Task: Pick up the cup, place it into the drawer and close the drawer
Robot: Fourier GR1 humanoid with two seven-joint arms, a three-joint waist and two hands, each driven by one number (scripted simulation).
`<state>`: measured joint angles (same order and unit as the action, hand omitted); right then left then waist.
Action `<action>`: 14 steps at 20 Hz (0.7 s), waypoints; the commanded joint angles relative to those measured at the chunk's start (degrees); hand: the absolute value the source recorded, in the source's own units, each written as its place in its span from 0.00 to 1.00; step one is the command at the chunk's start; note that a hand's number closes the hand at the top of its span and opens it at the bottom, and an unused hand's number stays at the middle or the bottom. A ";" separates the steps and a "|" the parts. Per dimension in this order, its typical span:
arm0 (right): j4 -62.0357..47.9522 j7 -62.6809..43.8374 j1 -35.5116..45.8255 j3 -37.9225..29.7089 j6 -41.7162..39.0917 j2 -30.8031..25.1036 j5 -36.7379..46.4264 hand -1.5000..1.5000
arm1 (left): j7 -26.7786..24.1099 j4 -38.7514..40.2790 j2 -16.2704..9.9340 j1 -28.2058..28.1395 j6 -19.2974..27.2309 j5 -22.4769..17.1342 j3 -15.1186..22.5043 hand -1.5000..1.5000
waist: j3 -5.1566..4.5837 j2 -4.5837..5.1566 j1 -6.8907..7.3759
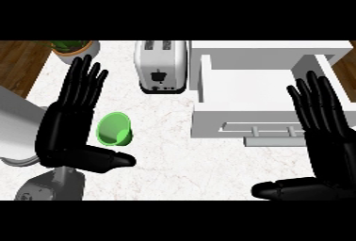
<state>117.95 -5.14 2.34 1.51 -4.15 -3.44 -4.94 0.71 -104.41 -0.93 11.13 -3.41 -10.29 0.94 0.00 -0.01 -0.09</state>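
Looking steeply down from my head view, I see a pale marble-patterned counter [181,160] with faint veins, and strips of brown wood floor [17,61] showing past its far left corner and far right. My left hand [69,122] is at the left, black and glossy, fingers straight and spread, thumb sticking out to the right; it holds nothing. My right hand [323,136] is at the right edge, likewise flat with fingers apart and thumb pointing left, holding nothing.

The cup [115,129] is bright green, smooth and rounded, standing upright so its mouth faces up. It sits on the counter just beside my left palm, above the thumb.

The drawer [243,101] is a white boxy unit at the upper right, pulled open, with plain flat walls and a bar handle [261,128] along its near front. Between cup and drawer lies bare counter.

A white toaster [163,66] with two slots stands at the far edge, left of the drawer; a small dark mark on its front is unreadable. A potted plant [73,47] sits at the far left corner.
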 commanded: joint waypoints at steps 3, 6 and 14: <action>-3.39 0.83 2.08 -3.00 -1.69 -1.00 -2.09 0.00 | 0.75 2.86 0.73 2.05 2.18 2.22 0.69 0.00 | 0.01 0.01 0.01; -1.16 -3.04 6.01 -1.23 1.95 0.62 0.22 0.00 | 0.06 1.33 -1.17 -1.48 -1.29 -1.81 -1.92 0.00 | -0.01 0.00 0.14; -0.70 -4.08 4.99 -4.18 -0.25 -1.59 -2.30 0.00 | -4.73 8.78 -0.91 -4.10 -1.04 0.71 -2.55 0.00 | -0.01 0.03 0.06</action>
<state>117.82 -7.64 5.70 -0.43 -4.08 -3.88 -5.67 -1.21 -99.61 -1.68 8.70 -3.84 -9.86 -0.55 -0.01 -0.02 -0.04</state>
